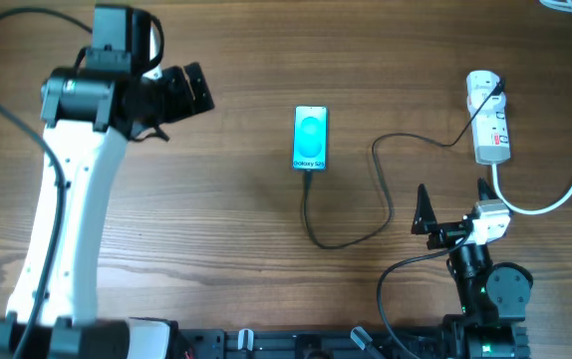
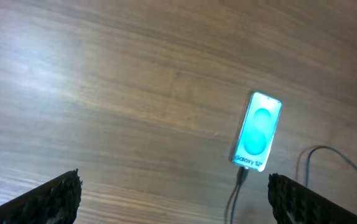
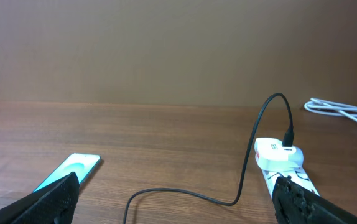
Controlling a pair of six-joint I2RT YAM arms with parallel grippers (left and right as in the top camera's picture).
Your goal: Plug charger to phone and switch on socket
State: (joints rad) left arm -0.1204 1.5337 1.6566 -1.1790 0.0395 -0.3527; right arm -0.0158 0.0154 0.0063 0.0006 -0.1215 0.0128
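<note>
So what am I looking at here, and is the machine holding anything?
It is two robot arms at a wooden table. One picture looks down from above; the other two come from cameras on each wrist, so the dark shapes at their bottom corners are that arm's own fingers. On the table lie a small flat phone with a bright turquoise screen, a thin black charger cable looping from it to a white power strip, and a thick white cord. The left claw and right claw are both open and hold nothing.
</note>
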